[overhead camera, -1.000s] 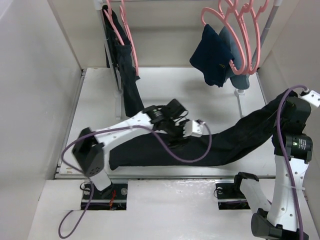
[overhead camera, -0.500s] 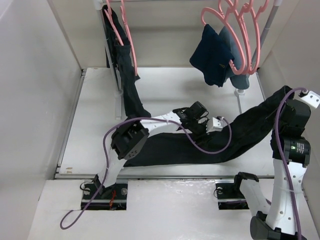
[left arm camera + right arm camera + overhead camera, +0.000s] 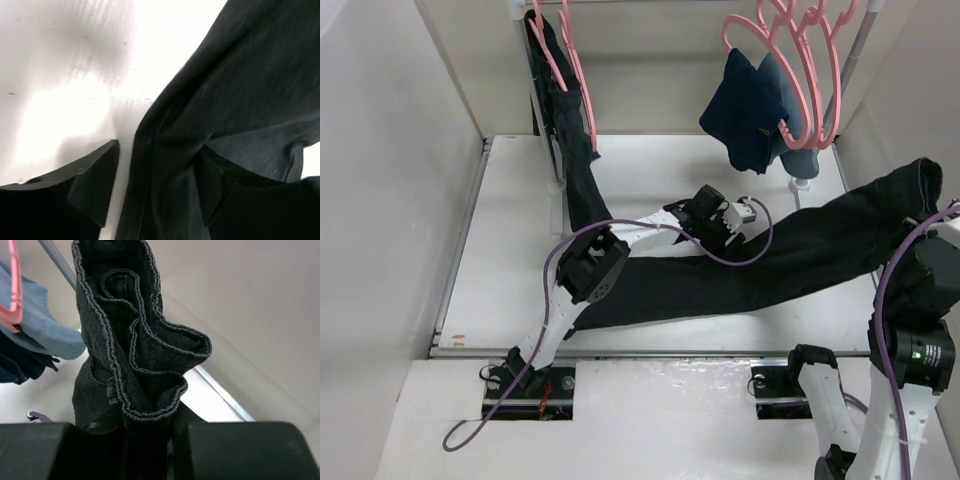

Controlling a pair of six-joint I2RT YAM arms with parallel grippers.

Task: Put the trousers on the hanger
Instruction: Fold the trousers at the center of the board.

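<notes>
The black trousers (image 3: 760, 265) lie stretched across the table from near left to far right. My right gripper (image 3: 926, 222) is shut on their folded end (image 3: 135, 355) and holds it raised at the right edge; its jaws show in the right wrist view (image 3: 150, 432). My left gripper (image 3: 722, 226) is open low over the trousers' far edge at mid-table. In the left wrist view (image 3: 160, 180) one finger (image 3: 95, 180) is over bare table and the other (image 3: 220, 190) over the fabric (image 3: 240, 100). Several pink hangers (image 3: 805, 55) hang at the back right.
A dark navy garment (image 3: 745, 110) and a light blue one (image 3: 800, 150) hang from the back-right hangers. Another black pair (image 3: 575, 150) hangs from pink hangers (image 3: 560, 60) at the back left. White walls close in both sides. A purple cable (image 3: 560, 290) loops off the left arm.
My left gripper moved right and farther back along the trousers. My right gripper lifted the trouser end higher, and the fabric pulled straighter across the table.
</notes>
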